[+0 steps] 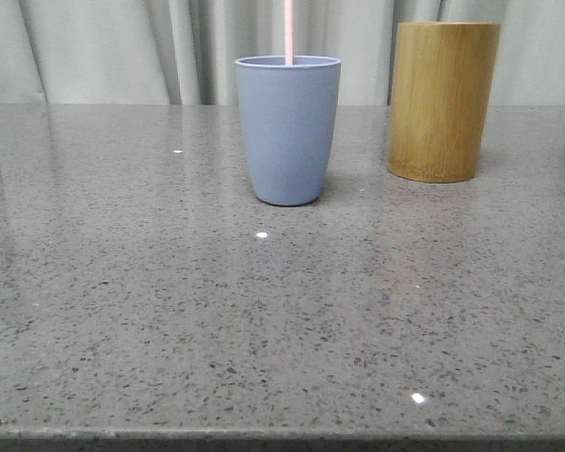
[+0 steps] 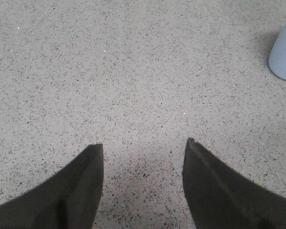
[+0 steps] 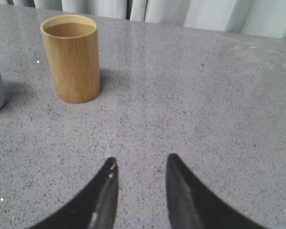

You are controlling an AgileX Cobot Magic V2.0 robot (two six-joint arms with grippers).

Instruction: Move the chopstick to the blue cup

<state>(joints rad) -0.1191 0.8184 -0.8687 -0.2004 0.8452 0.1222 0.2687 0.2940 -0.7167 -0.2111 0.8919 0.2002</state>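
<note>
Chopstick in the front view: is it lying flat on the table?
No. The chopstick stands upright inside the blue cup, rising out past the cup's rim, not lying on the table.

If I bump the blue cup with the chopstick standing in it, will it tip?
Possibly. The blue cup tapers to a narrow base, so it probably tips easily. The chopstick rises well above the rim, likely adding leverage. The polished table may let it slide first.

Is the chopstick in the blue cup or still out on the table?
In. The chopstick rises upright out of the blue cup, passing behind its rim.
</note>
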